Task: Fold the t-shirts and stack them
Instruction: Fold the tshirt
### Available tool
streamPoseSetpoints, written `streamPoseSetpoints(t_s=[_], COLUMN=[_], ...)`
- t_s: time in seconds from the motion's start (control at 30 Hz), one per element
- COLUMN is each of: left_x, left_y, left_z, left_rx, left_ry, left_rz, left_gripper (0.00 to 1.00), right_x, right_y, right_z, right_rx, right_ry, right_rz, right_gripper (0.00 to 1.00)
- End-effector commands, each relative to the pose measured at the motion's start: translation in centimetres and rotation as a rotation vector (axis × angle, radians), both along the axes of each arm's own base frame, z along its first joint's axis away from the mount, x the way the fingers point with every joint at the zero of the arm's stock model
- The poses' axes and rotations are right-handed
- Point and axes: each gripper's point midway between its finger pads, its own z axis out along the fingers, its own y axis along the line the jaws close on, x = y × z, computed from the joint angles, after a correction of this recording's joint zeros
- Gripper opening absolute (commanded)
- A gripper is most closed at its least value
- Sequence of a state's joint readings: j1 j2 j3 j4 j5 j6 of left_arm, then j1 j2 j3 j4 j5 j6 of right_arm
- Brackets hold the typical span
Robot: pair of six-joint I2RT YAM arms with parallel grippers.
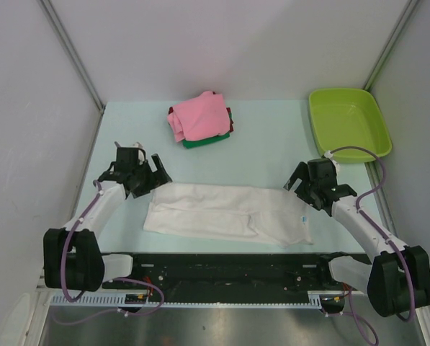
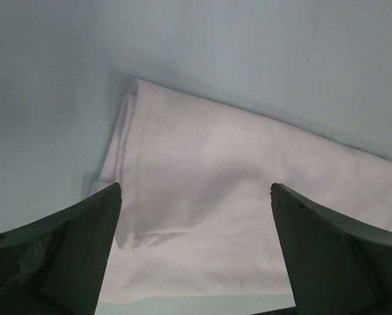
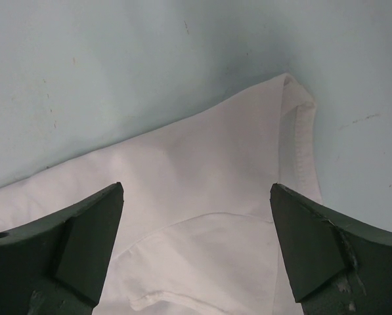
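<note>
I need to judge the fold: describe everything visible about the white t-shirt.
The white t-shirt lies flat on the table, folded lengthwise into a long band of soft, creased cloth. A small blue label shows near its right end. The open left gripper and right gripper hang over its far corners, neither gripping it.

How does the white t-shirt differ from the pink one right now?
The white t-shirt lies spread long and flat on the table; the pink t-shirt is folded compactly atop other shirts. The white one has the left gripper and right gripper over its ends; the pink one sits farther back. Both are cloth.
</note>
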State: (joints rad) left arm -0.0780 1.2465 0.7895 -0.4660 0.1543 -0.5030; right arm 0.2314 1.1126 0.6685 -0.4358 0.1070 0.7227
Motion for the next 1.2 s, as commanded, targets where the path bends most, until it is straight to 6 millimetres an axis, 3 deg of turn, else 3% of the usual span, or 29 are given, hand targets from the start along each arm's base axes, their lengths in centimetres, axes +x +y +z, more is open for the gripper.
streamPoseSetpoints(t_s=[0.0, 0.33, 0.77, 0.93, 1.17], left_x=[1.5, 3.6, 5.0, 5.6, 5.8], left_y=[1.5, 0.4, 1.5, 1.7, 0.3], left_z=[0.5, -1.9, -4.2, -4.4, -3.8], left_rx=[0.055, -0.02, 0.024, 0.009, -0.09], left_ry=[-0.015, 0.015, 0.046, 0.034, -0.013], left_rz=[0.035, 0.03, 0.044, 0.041, -0.003], left_gripper=[1.0, 1.0, 1.0, 1.0, 0.99], right_x=[0.3, 0.2, -0.1, -0.1, -0.2], right_y=[-0.1, -0.1, -0.2, -0.2, 0.0], right_z=[0.7, 0.2, -1.1, -1.3, -2.1], right_rx=[-0.007, -0.014, -0.016, -0.018, -0.008], right_ry=[-0.043, -0.05, -0.04, -0.04, -0.024], right_rz=[0.015, 0.032, 0.043, 0.046, 0.051], right_gripper=[0.98, 0.98, 0.99, 0.99, 0.98])
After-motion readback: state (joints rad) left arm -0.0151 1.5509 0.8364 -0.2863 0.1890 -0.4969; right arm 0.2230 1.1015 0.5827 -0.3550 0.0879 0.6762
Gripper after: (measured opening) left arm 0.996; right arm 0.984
